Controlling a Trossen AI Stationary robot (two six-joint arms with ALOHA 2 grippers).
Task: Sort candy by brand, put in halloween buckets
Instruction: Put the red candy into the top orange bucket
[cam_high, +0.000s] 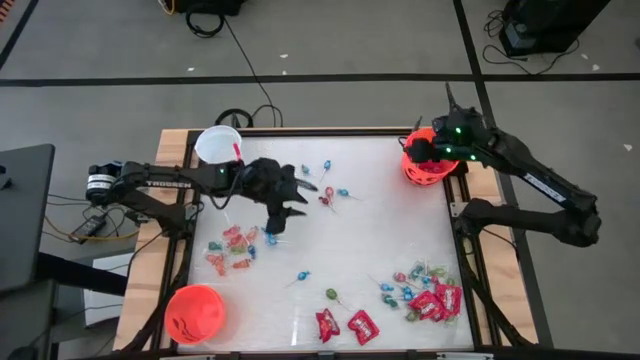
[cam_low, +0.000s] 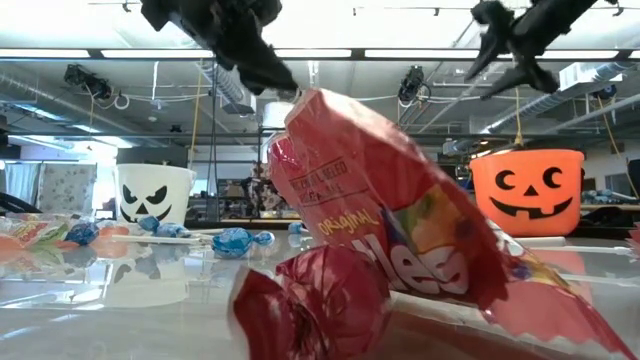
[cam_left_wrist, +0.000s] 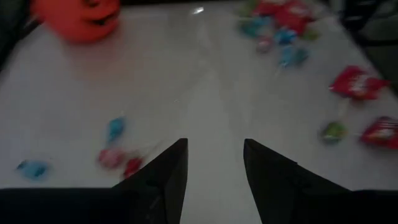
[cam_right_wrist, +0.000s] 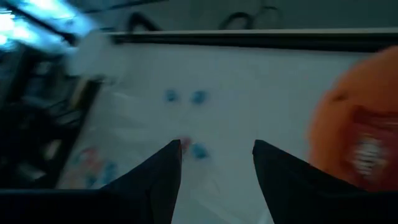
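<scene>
The candy (cam_high: 430, 300) lies scattered over the surface (cam_high: 380, 240), light, crinkly and slippery; best pinched by a wrapper's edge. One red packet (cam_right_wrist: 367, 149) already sits in the far orange bucket (cam_high: 428, 160); the right pincer (cam_high: 412, 150) hangs above it, jaws apart and empty. The left pincer (cam_high: 285, 205), also apart, hovers mid-surface.

It was a robotics lab: a wood-edged table (cam_high: 175, 140) stood on grey carpet (cam_high: 330, 45) strewn with black cables (cam_high: 240, 70), under strip lights (cam_low: 330, 53), ceiling-hung cameras (cam_low: 412, 85) and exposed ducting (cam_low: 60, 85)
</scene>
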